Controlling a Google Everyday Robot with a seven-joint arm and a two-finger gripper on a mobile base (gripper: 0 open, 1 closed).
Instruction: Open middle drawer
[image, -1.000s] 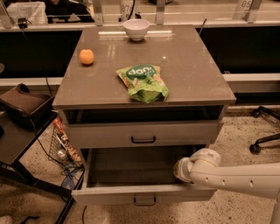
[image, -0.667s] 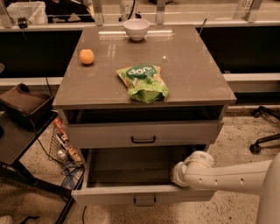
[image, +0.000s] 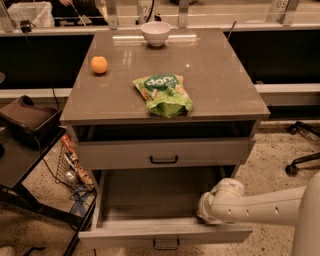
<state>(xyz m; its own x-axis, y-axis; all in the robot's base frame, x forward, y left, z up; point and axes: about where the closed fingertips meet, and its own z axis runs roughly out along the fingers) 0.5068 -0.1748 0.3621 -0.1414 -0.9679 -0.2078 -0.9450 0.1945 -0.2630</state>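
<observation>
The middle drawer (image: 150, 200) stands pulled well out beneath the desk (image: 210, 85), its grey interior bare, so the task looks nearly done. The pincer (image: 206, 210) sits at the drawer's right front corner, probably hooked behind the front panel to drag it. Whether it is wide or narrow cannot be told.

Looks to me like a robot test lab in office space. My gripper (image: 206, 214) is at the open middle drawer's (image: 150, 200) right inner side. Far beyond it are numbered white station placards (image: 280, 5). To its right is a black castored office-chair base (image: 300, 150), and to its left a black metal cart (image: 20, 165).
</observation>
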